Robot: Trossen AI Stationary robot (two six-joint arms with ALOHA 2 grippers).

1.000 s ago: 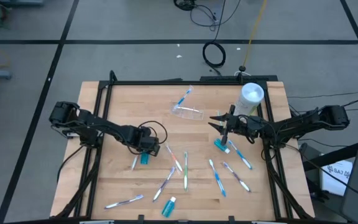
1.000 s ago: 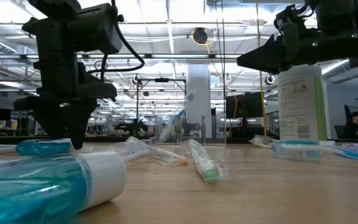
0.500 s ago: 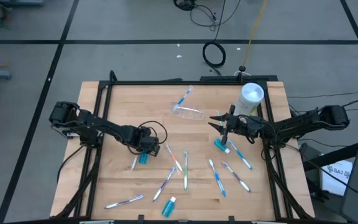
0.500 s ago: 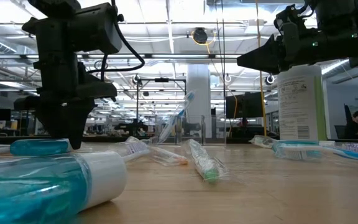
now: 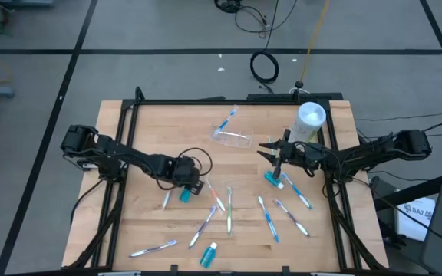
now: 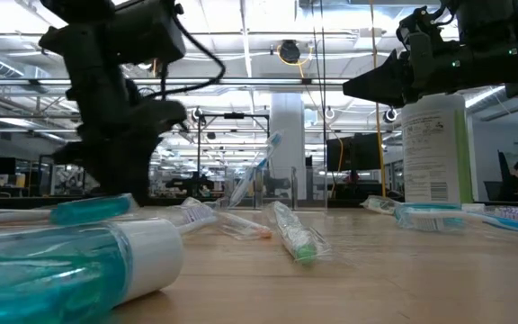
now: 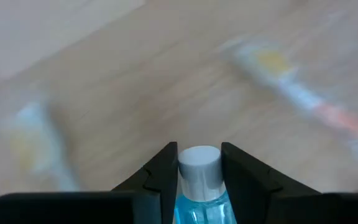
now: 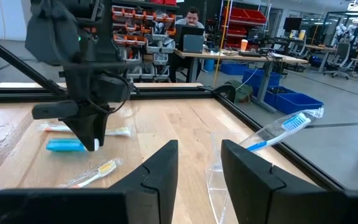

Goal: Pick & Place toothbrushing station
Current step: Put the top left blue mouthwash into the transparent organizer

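My left gripper (image 5: 186, 186) is at the table's middle left, shut on a small blue bottle with a white cap (image 5: 183, 196). The low view shows that bottle (image 6: 92, 209) tilted under the dark gripper (image 6: 120, 184). My right gripper (image 5: 270, 150) hangs level and open above the table's right part, with nothing between its fingers (image 8: 166, 171). Several toothbrushes (image 5: 229, 211) lie loose on the wood. A clear holder stands upright at the far middle, with a blue toothbrush (image 5: 226, 120) leaning out of it. My left gripper pinches the small bottle between its two fingers (image 7: 161, 177), on the white cap (image 7: 199, 163). The fingers come steeply from above and lie across the bottle. The bottle is tilted, one end raised (image 6: 126, 203) and the other low near the table (image 6: 58, 215).
A tall bottle with a white lid (image 5: 311, 119) stands at the far right. A teal bottle (image 5: 273, 179) lies under my right arm and another (image 5: 209, 254) lies by the near edge. A black frame (image 5: 121, 138) rims the table.
My left gripper has shut on the small blue bottle and tipped at the wrist. The bottle, lying flat before, now stands tilted with one end raised and has shifted slightly toward the table's right.
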